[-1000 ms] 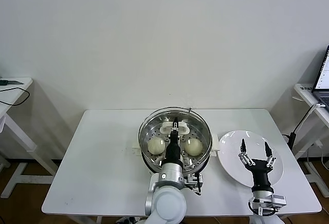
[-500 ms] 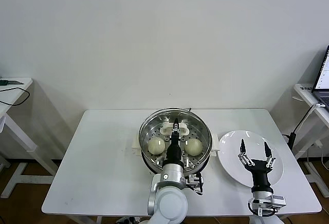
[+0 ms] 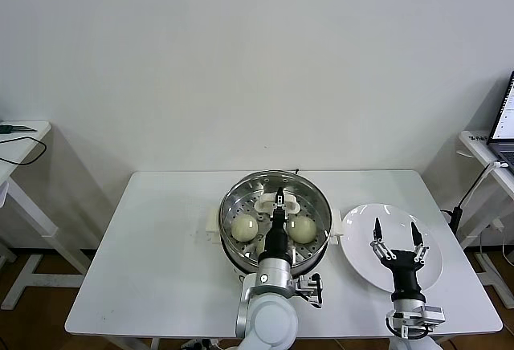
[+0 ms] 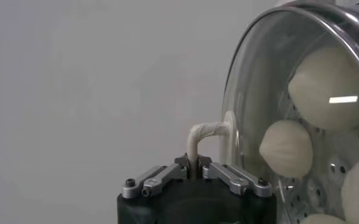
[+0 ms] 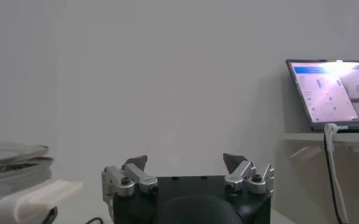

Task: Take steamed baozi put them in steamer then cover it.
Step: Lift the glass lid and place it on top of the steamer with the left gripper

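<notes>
Left claw (image 3: 279,199) clamped the cover (image 3: 275,217) handle, cover over steamer (image 3: 233,242) at frame centre.
Right claw (image 3: 394,234) was spread wide over plate (image 3: 357,252), lower right.

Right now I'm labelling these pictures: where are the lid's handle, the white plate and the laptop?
lid handle (image 4: 205,131), left wrist view, on its cream-white bar above the shut gripper.
white plate (image 3: 358,226), head view, on its bare left part.
laptop (image 5: 334,91), right wrist view, on its lit screen.

Cream-white baozi (image 3: 244,227), shiny steel steamer (image 3: 233,205), white plate (image 3: 357,246).
</notes>
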